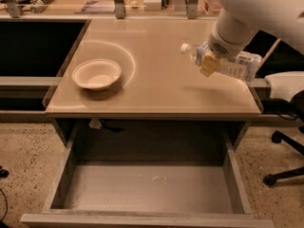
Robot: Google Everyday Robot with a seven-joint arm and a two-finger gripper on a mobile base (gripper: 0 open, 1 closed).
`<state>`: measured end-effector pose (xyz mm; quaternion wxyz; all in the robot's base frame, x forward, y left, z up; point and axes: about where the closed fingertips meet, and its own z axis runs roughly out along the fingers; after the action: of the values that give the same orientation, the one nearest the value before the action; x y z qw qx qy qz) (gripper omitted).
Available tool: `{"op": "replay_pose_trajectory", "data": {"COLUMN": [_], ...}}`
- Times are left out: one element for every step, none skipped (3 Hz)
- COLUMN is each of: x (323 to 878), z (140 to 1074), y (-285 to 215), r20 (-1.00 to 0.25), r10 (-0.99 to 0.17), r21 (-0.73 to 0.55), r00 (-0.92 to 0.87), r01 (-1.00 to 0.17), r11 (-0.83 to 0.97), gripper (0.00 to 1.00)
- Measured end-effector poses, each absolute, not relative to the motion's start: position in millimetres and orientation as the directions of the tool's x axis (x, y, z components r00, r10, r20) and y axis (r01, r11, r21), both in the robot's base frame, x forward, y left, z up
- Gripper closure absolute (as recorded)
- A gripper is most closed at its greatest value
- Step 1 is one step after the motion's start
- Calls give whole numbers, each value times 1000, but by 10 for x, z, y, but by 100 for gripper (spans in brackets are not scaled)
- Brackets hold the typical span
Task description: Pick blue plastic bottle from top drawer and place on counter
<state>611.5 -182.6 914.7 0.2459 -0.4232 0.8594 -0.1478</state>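
Note:
My gripper [209, 64] is over the right part of the counter [156, 42], at the end of the big white arm that comes in from the top right. It is shut on the blue plastic bottle [240, 65], which lies sideways in it with the white cap pointing left. The bottle hangs a little above the tabletop and casts a shadow below it. The top drawer [147, 189] stands pulled open under the counter's front edge, and its grey floor is bare.
A white bowl [96, 74] sits on the left part of the counter. A dark recessed shelf [33, 46] lies to the left. An office chair base [285, 170] stands on the floor at the right. Small items line the back edge.

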Motion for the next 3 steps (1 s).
{"op": "replay_pose_trajectory", "data": {"x": [6342, 6403, 6403], "z": [8548, 8171, 8171], "y": [-2064, -2145, -2145], "r20": [-418, -470, -470], "r10": [-726, -665, -665], "r21": [-327, -222, -222], "r00": [-547, -580, -580], "r01": [-655, -652, -652], "r11": [682, 725, 725], "gripper": [100, 100, 81]}}
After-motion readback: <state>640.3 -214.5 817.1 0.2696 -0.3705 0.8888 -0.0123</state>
